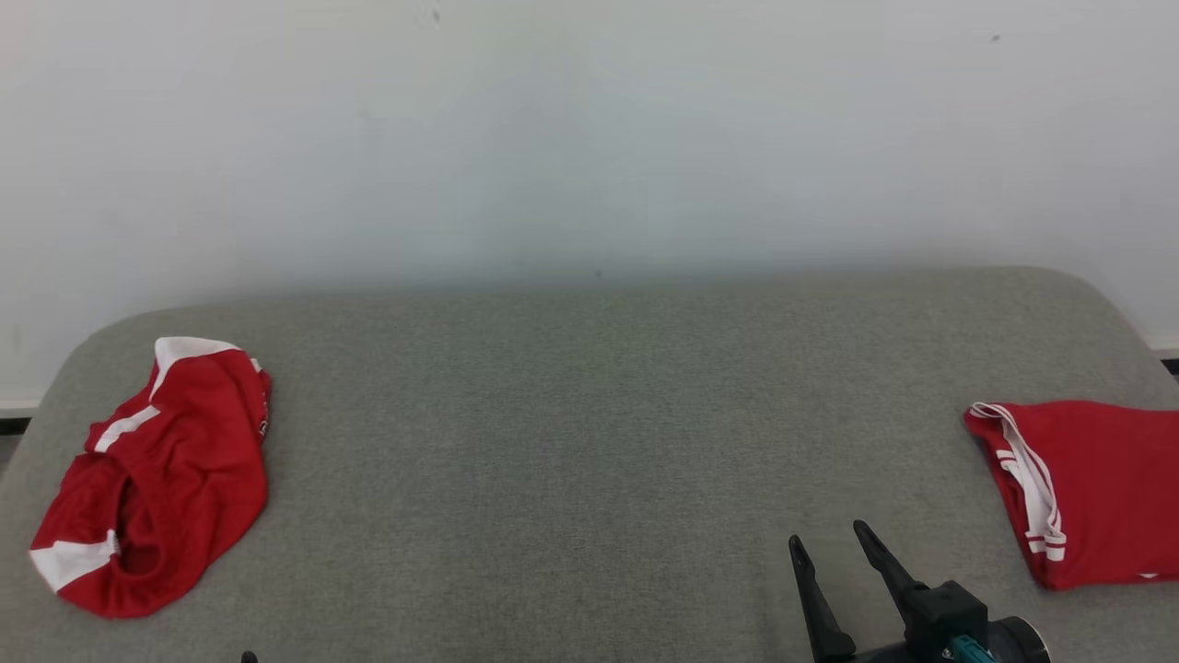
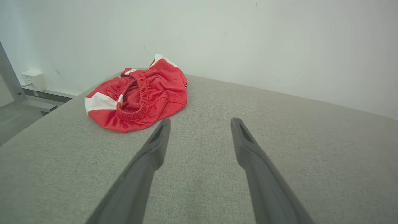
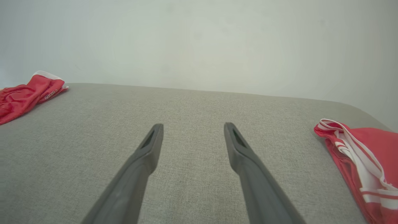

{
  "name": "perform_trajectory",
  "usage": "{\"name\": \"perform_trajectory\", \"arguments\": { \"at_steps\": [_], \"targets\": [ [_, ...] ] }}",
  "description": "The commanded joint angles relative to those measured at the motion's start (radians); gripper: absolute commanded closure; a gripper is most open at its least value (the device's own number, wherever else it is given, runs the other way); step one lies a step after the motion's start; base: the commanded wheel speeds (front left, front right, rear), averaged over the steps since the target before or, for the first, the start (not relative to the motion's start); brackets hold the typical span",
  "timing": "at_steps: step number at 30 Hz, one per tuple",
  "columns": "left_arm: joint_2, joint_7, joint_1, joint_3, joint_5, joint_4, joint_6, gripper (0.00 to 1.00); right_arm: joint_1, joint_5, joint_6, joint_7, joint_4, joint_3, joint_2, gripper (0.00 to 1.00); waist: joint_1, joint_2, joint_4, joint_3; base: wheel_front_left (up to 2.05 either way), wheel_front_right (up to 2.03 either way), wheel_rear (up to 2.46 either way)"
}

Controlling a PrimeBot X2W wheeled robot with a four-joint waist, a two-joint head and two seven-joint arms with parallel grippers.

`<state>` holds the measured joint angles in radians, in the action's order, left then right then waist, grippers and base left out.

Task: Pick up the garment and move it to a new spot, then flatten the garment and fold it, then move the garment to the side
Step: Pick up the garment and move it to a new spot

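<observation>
– So, where's the garment [image 1: 157, 479]?
– Crumpled, far left on the grey padded surface [image 1: 589, 414]. It looks soft, light, probably slippery; pinch the elastic waistband [image 2: 141, 93]. Left gripper [image 2: 200, 123] and right gripper [image 1: 829, 534] are both spread, empty.

The folded red garment [image 1: 1096, 488] runs off the head view's right edge, its far side unseen. The bottom edge cuts the right tool [image 1: 826, 534] at its wrist. A dark tip [image 1: 249, 657] at that edge is too small to identify. The crumpled red garment [image 3: 21, 96] passes the right wrist view's left edge, and its white lettering [image 3: 49, 94] is too small to read.
</observation>
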<state>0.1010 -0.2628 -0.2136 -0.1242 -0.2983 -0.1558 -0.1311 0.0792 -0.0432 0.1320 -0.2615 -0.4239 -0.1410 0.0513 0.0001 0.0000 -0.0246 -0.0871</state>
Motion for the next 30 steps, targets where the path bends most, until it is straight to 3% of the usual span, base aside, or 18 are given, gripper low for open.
{"name": "perform_trajectory", "arguments": {
  "at_steps": [1, 18, 30],
  "targets": [
    [0.005, -0.003, -0.012, -0.005, 0.005, -0.001, 0.001, 0.0, -0.013, -0.007, -0.002, -0.005, 0.004, -0.005, -0.001, 0.0, -0.0001, 0.0, 0.052, -0.004, 0.0, 0.0, 0.0],
    [0.031, -0.003, -0.051, -0.027, 0.0, 0.005, 0.001, 0.0, -0.026, -0.05, -0.002, -0.005, 0.009, -0.033, -0.001, 0.0, -0.0001, 0.0, 0.288, -0.014, 0.0, 0.0, 0.0],
    [0.031, -0.003, -0.071, -0.06, -0.003, 0.021, 0.001, 0.0, -0.012, -0.058, -0.002, -0.005, 0.007, -0.051, -0.001, 0.0, -0.0001, 0.0, 0.355, -0.012, 0.0, 0.0, 0.0]
  ]
}}
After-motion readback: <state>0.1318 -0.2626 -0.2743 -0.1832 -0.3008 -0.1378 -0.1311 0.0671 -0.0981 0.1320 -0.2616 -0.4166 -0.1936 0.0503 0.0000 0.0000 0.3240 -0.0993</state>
